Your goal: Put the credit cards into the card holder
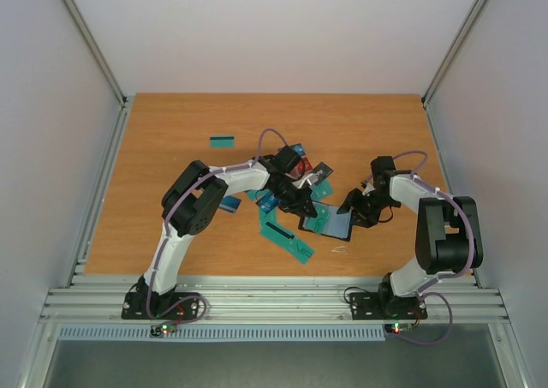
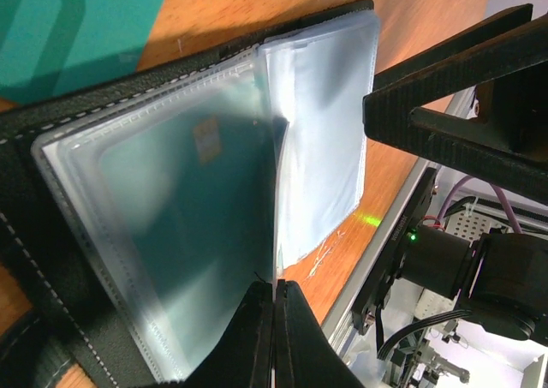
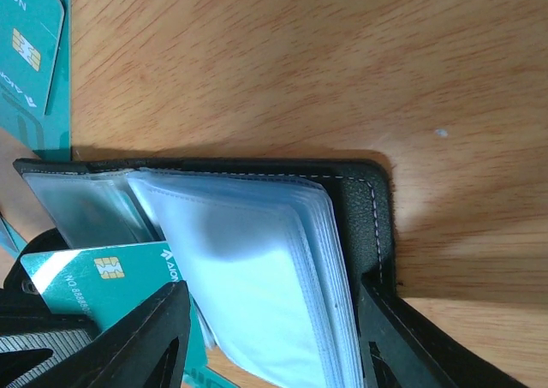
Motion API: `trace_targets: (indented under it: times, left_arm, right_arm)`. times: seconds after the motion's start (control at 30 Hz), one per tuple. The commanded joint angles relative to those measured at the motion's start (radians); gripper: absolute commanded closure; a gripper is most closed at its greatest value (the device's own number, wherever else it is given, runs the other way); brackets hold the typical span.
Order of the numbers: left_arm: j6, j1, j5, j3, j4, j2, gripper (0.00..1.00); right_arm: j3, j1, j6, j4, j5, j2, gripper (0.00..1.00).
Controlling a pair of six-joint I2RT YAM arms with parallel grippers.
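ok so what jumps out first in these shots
The open black card holder lies near the front middle of the table, its clear sleeves fanned up. The left gripper is pinched shut on a teal card at the sleeves, while the right gripper straddles the sleeve stack with jaws apart. Loose cards lie scattered just left of the holder.

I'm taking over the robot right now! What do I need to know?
Left end effector: shut, pinching something thin at the card holder's clear sleeves; card or sleeve, I cannot tell.
Right end effector: open, jaws either side of the sleeves.
Card holder lies open on the table, one teal card at its sleeves, not clearly tucked in.
Left to do: many cards lie loose on the table.
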Motion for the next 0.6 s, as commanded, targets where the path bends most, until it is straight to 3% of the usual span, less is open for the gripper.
trace_targets:
  times: [0.0, 0.57]
  left_arm:
    - [0.005, -0.004, -0.002, 0.029, 0.044, 0.025, 1.00]
    - [0.040, -0.007, -0.004, 0.074, 0.055, 0.070, 1.00]
  right_arm:
    - [-0.003, -0.006, -0.013, 0.011, -0.002, 0.028, 0.45]
    - [0.001, -0.007, -0.013, 0.018, -0.014, 0.048, 0.46]
